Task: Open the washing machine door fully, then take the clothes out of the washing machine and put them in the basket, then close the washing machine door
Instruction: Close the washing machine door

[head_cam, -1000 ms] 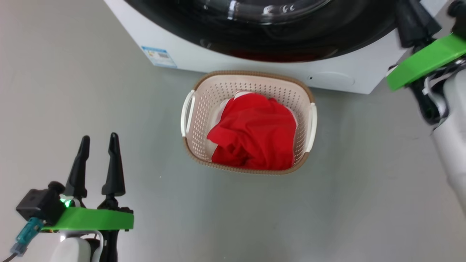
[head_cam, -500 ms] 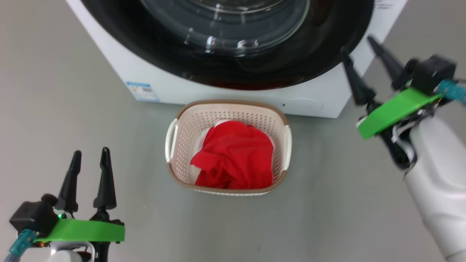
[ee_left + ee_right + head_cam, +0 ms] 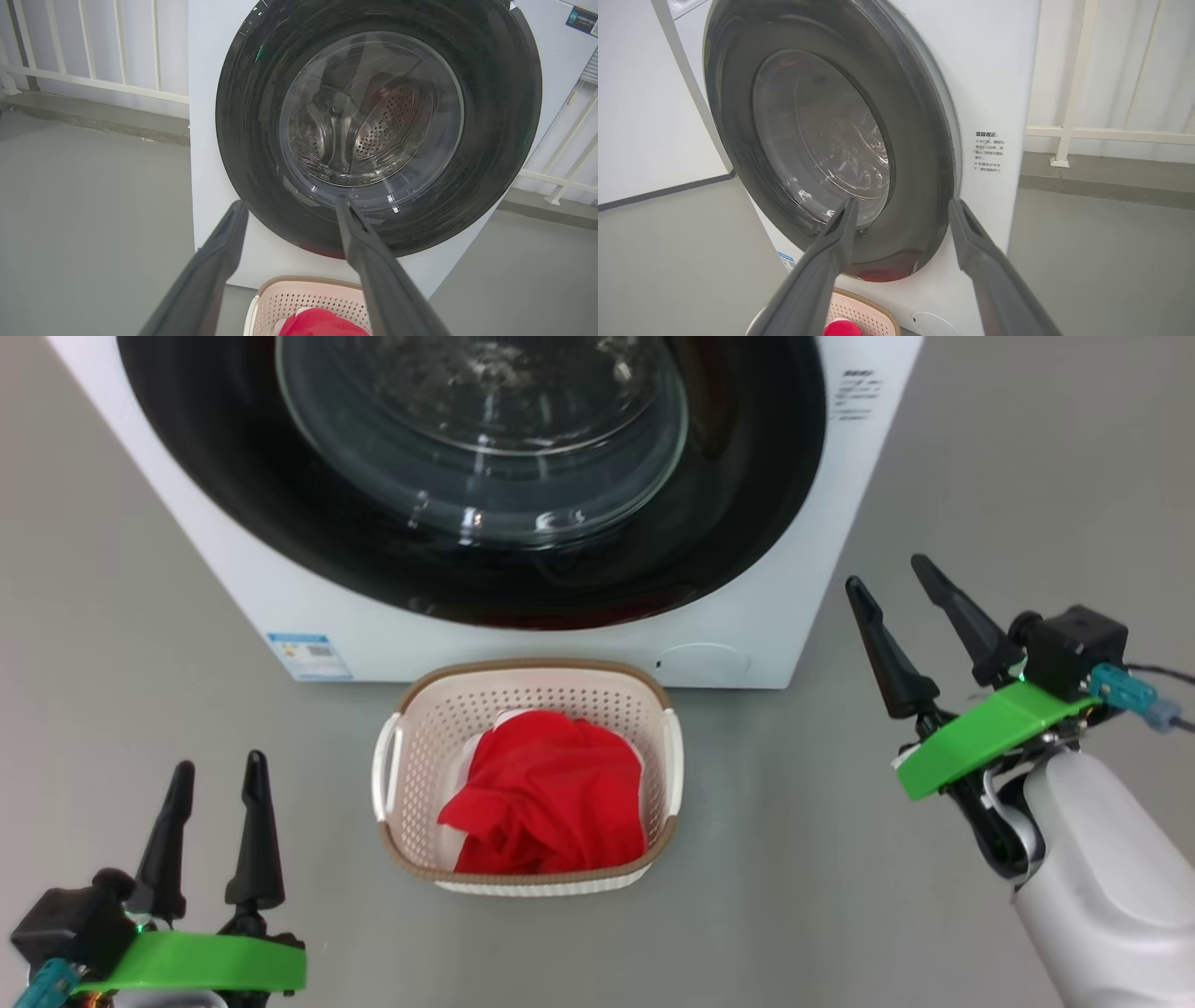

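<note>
Door: the washing machine door (image 3: 476, 457) is seen lying flat against the front of the washing machine (image 3: 803, 569), and no gap is made out along its edge in the right wrist view
Drum: the bare perforated drum (image 3: 373, 135) is glimpsed through the door, with nothing red made out inside the washing machine
Clothes: the red clothes (image 3: 546, 793) are heaped in the basket (image 3: 523, 668), which is set on the floor (image 3: 840, 896) just in front of the washing machine, below the door
Left gripper (image 3: 217, 763): its fingers are held apart on nothing, well out in front of the washing machine, toward its left corner
Right gripper (image 3: 885, 571): its fingers are spread wide with nothing between them, near the washing machine's right front corner and clear of the door
Step in hand: the closing of the door is judged done or at its very end, and the emptying looks complete
Next move: little is judged to be called for; whether the door has latched cannot be told, so a light press on its rim may be wanted, otherwise both arms can be drawn away from the washing machine
</note>
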`<state>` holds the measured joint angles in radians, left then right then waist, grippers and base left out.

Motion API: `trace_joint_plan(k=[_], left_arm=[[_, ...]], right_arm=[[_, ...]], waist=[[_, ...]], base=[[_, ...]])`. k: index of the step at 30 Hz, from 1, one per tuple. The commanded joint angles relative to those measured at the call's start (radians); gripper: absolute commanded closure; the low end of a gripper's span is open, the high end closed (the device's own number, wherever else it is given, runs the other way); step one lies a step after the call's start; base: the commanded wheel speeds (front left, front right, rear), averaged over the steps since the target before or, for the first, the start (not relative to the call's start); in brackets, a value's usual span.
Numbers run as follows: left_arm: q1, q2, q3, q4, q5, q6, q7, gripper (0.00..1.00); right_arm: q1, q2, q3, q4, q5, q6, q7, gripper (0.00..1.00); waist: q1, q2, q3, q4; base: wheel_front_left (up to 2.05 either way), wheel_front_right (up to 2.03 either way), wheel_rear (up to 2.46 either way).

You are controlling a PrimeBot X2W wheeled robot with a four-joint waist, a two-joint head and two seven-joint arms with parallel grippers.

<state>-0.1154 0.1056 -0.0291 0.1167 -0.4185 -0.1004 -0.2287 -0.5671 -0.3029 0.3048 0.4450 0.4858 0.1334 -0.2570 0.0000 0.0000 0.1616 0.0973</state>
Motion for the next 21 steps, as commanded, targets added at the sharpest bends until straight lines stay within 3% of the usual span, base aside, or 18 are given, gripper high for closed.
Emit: trace_joint_plan(k=[1,21], left_arm=[[-0.007,0.027,0.039,-0.033,-0.013,0.006,0.002,0.00],[0.067,0.041,0.031,-0.085,-0.028,0.025,0.028,0.00]], right_arm=[[0.022,0.012,0.004,-0.035,0.003,-0.003,-0.005,0.00],[0.269,0.071,-0.156,-0.140,-0.075,-0.003,-0.005,0.00]], waist=[[0.0000,0.0000,-0.021,-0.023],[0.0000,0.0000,-0.091,-0.077]], base=[[0.00,0.00,0.00],[0.00,0.00,0.00]])
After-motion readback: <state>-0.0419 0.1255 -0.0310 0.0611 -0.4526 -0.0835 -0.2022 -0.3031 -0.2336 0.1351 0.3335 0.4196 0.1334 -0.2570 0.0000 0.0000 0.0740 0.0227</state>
